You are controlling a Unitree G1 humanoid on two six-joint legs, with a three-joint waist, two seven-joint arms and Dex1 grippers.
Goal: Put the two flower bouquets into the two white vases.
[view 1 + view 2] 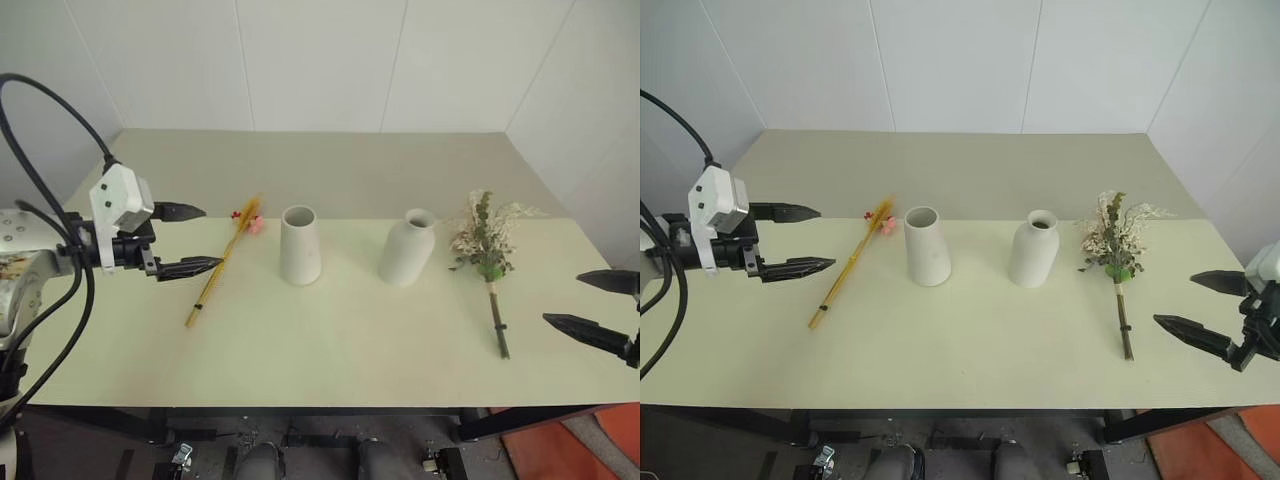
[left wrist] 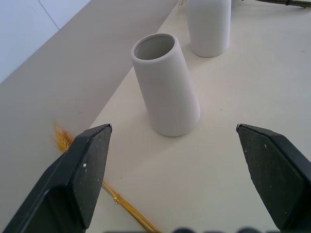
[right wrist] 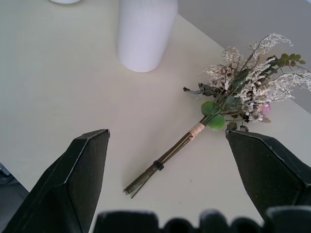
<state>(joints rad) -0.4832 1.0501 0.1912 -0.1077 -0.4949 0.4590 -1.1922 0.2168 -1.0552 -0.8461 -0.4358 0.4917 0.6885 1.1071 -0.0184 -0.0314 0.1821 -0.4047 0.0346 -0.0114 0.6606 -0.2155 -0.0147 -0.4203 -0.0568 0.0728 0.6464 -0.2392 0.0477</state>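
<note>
A slim yellow bouquet (image 1: 222, 262) with small pink and red blossoms lies on the table left of centre. To its right stands the plain tapered white vase (image 1: 299, 245), then the bottle-shaped white vase (image 1: 409, 247). The bushy bouquet (image 1: 487, 250) of beige grasses and green leaves lies further right, its stems (image 3: 163, 161) towards the front edge. My left gripper (image 1: 196, 240) hovers open just left of the yellow bouquet, empty. At the right edge of the table my right gripper (image 1: 592, 303) is open and empty, right of the bushy bouquet's stems.
The pale green table (image 1: 330, 345) stands in a white-walled corner, with a beige surface (image 1: 330, 170) behind it. Its front edge runs close below both bouquets' stem ends.
</note>
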